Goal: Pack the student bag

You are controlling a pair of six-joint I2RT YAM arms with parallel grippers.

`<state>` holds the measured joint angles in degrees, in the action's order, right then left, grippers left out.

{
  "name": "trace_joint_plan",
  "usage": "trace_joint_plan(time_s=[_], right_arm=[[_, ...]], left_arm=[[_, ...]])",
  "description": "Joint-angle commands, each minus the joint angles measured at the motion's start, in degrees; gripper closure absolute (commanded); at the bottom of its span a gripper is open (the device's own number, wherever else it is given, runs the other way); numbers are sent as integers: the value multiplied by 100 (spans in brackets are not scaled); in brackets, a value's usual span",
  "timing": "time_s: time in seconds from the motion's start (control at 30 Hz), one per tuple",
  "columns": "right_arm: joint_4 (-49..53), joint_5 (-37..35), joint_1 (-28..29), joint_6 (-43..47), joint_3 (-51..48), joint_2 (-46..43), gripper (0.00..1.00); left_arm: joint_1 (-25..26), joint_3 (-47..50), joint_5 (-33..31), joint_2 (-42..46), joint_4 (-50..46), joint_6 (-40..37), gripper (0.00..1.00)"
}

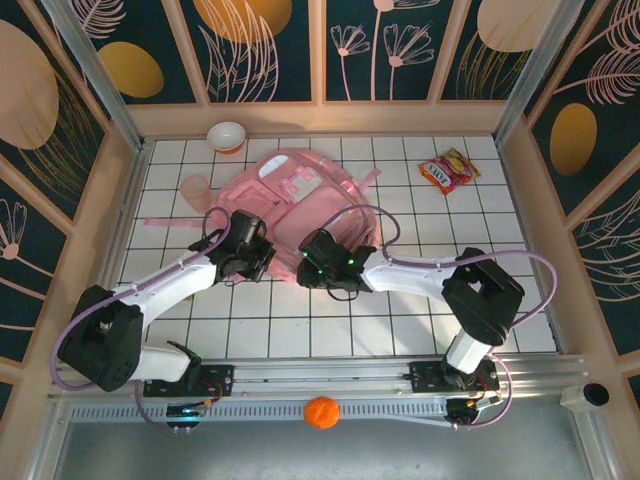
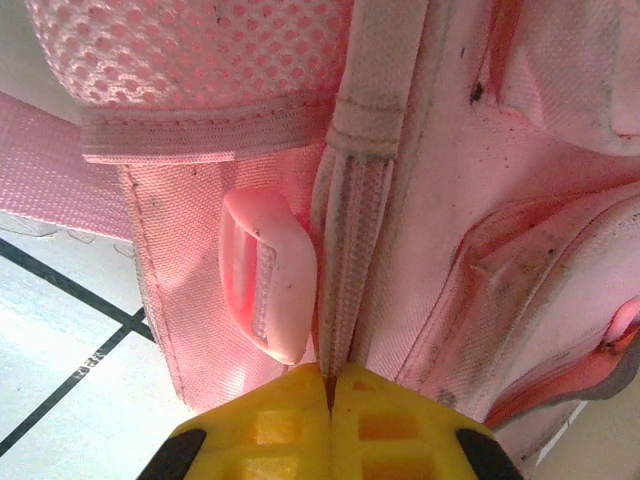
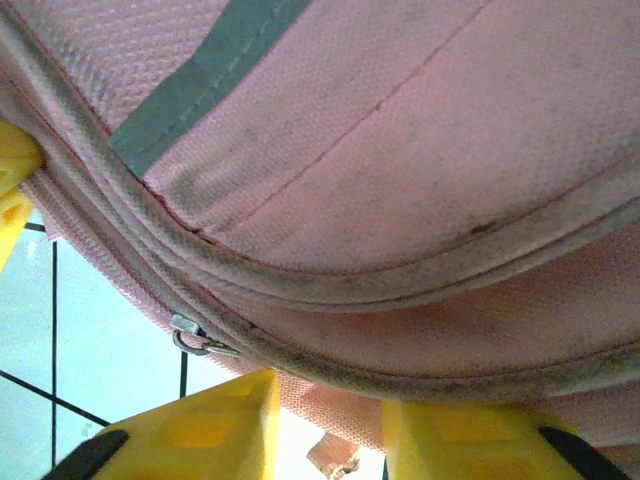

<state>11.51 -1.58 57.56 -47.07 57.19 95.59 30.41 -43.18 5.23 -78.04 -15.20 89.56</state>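
The student bag point(image 1: 300, 195) is a big pink backpack lying flat in the middle of the tiled table. My left gripper point(image 1: 264, 262) is at its near left edge; in the left wrist view its yellow fingers point(image 2: 290, 420) are shut on a ribbed pink seam of the bag point(image 2: 350, 240), beside a pink plastic buckle point(image 2: 265, 275). My right gripper point(image 1: 310, 264) is at the bag's near edge, just right of the left one. Its jaws point(image 3: 332, 395) stand apart under the bag's piped rim point(image 3: 400, 360), with loose fabric across the gap. A metal zip puller point(image 3: 195, 338) hangs to the left of them.
A white and orange bowl point(image 1: 227, 135) and a pink cup point(image 1: 195, 188) stand at the back left. A red and yellow snack packet point(image 1: 448, 170) lies at the back right. An orange ball point(image 1: 321, 412) sits on the rail in front of the arm bases.
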Motion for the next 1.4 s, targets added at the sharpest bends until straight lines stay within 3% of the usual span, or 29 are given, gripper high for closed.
trace_joint_plan(time_s=[0.0,0.17,0.87,1.07,1.27,1.37], right_arm=[[-468,-146,-43,96,-13,-232,75],[-715,-145,-28,240,-23,-435,81],[-1817,456,-30,433,-611,-752,81],[-685,-153,-69,134,-331,-657,64],[-518,247,-144,-79,-571,-535,46],[-682,316,-157,-28,-590,-446,41]], left_arm=[[17,20,65,27,-85,-79,100],[17,28,51,31,-93,-76,100],[17,90,96,42,-9,-44,100],[15,117,101,57,8,-44,100],[13,108,110,54,26,-34,100],[14,99,118,59,40,-26,100]])
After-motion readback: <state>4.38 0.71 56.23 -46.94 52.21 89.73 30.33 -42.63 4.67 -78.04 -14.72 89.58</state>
